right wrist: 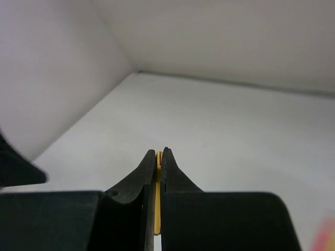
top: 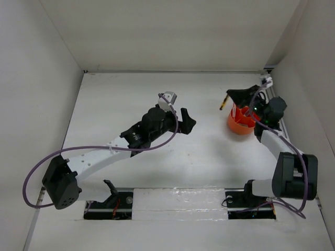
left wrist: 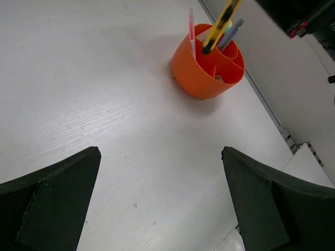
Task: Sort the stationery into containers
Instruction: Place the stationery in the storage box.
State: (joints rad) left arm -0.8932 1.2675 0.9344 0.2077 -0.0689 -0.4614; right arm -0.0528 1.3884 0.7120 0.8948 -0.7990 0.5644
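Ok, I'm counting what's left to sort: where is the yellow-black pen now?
The pen is clamped in the right pincer, tilted close by the orange tub, on the right in the top view.

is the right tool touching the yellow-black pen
Touching. The right wrist view shows the right tool shut on the yellow-black pen, its yellow edge pinched between both fingers with no gap.

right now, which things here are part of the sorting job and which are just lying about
Job: orange tub; yellow-black pen pinched in the right claw; red-white pen and blue pen standing in the tub; open left claw.
Lying about: purple cable; white table.
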